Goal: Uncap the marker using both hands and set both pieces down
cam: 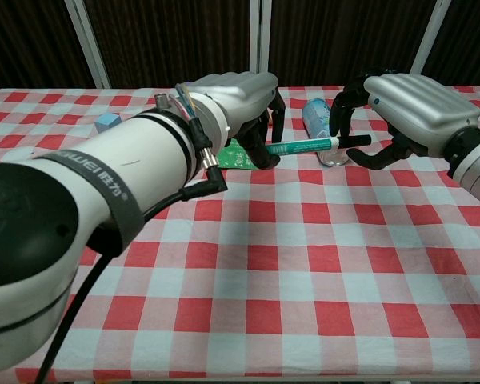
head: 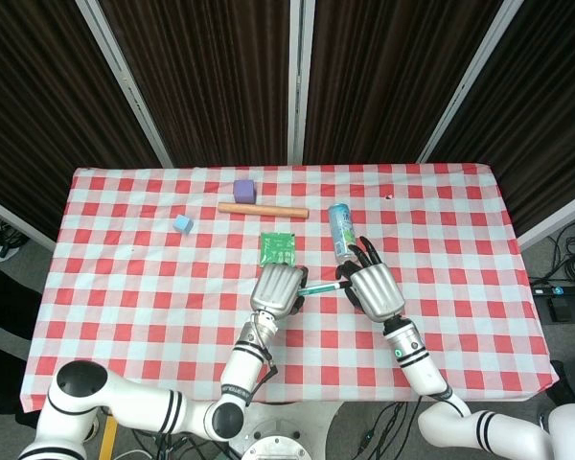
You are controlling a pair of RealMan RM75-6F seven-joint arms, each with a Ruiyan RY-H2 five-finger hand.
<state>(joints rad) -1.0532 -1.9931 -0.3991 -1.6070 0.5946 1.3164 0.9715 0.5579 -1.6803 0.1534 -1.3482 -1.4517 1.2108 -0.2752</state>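
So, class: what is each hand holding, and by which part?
Left hand grips the marker by its green barrel end; right hand holds its black cap end.

L hand (head: 277,287), R hand (head: 377,289), both gripping marker (head: 320,286)

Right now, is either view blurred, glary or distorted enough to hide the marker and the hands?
Head view: evenly lit and sharp, soft shadows, but the marker is tiny between the left hand and right hand. Chest view: the marker is crisp; the left forearm looms large, stretched by nearness, with mild glare on its white shell and on the right hand.
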